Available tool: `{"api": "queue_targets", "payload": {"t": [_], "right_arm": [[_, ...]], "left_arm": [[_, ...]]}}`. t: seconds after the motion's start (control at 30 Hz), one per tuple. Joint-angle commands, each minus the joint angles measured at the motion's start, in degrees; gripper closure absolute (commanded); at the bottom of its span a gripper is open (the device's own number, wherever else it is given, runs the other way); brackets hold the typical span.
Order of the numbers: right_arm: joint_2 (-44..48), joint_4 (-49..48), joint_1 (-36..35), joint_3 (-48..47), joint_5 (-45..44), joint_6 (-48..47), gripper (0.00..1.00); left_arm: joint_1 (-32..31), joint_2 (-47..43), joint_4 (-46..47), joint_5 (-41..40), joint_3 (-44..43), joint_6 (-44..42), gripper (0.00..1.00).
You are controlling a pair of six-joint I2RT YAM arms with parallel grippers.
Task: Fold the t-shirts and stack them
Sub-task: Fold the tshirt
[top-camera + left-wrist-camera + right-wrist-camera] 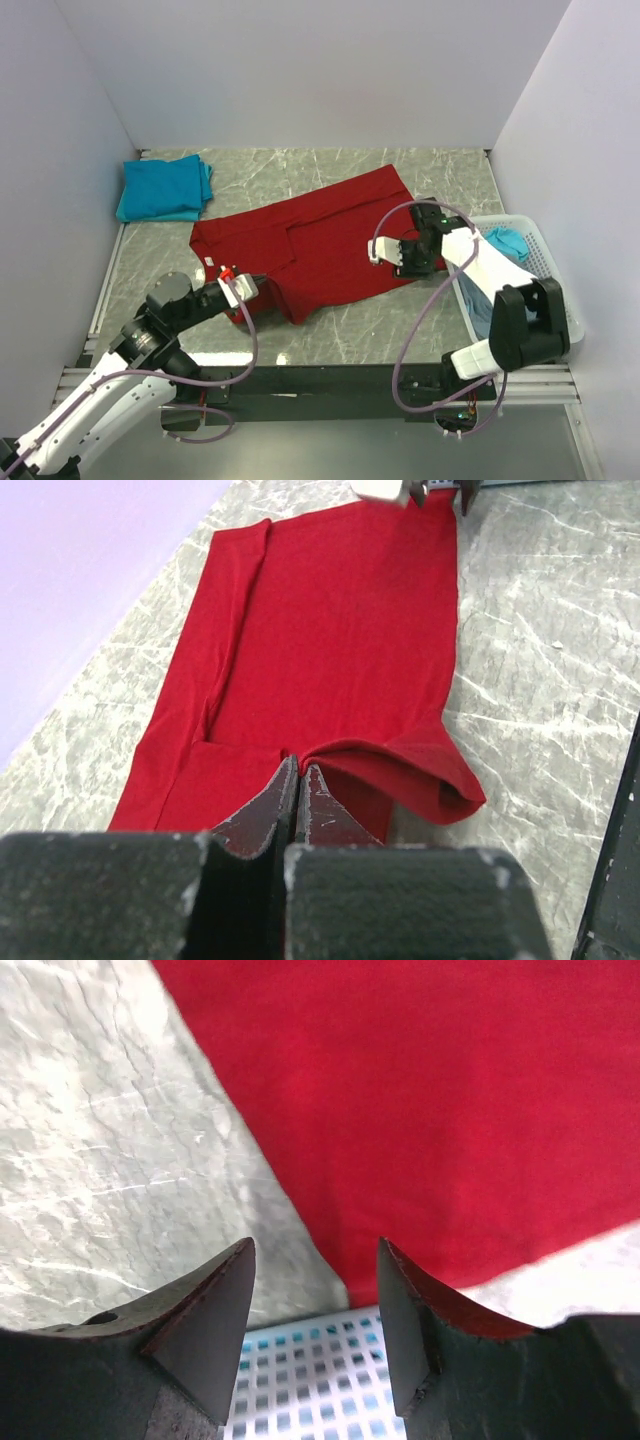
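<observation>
Grey marbled table (300,175), plain pale walls (300,70) on 3 sides.

Far-left corner: folded teal t-shirts (163,188) in a small neat pile, well apart from both arms and from everything else.

L arm comes in from bottom left. The left gripper (298,772) is pinched tight on the near edge of the red t-shirt (320,240), tips together w/ cloth caught btwn them. Just right of the tips a bit of hem curls up off the table in a loose loop.

Mid-table: the red t-shirt lies spread mostly flat, running diagonally from near-left to far-right. In the left wrist view, 1 long fold runs along its left side; rest of the cloth looks smooth.

R arm bends in from bottom right. The right gripper (316,1250) hangs over the shirt's right edge, jaws part open, nothing btwn them. Its wrist view shows bare table on the left, red cloth on the right & white lattice low in the gap.

Far right: white lattice basket (545,250) against the wall, w/ a bunched teal t-shirt (507,240) and a grey-blue t-shirt (478,300) inside, partly hidden by the R arm.
</observation>
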State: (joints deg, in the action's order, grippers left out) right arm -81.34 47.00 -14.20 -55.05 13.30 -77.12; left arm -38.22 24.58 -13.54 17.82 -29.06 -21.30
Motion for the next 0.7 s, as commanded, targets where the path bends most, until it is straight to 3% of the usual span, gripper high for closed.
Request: {"api": "queue_targets", "payload": {"t": [0.0, 0.3, 0.67], "right_arm": [[-3.2, -3.05, -0.39, 1.7, -5.31, -3.13, 0.41], [-7.69, -7.8, -5.05, 3.28, -4.16, 1.09, 0.43], [-5.06, -1.31, -5.4, -4.62, 1.55, 3.64, 0.42]], "left_arm": [[-0.19, -1.9, -0.78, -1.48, -1.17, -0.32, 1.0], [-0.19, -2.17, -9.56, 0.46, -5.3, -0.94, 1.0], [-0.19, -2.78, -24.07, -1.65, -13.3, -4.09, 1.0]]}}
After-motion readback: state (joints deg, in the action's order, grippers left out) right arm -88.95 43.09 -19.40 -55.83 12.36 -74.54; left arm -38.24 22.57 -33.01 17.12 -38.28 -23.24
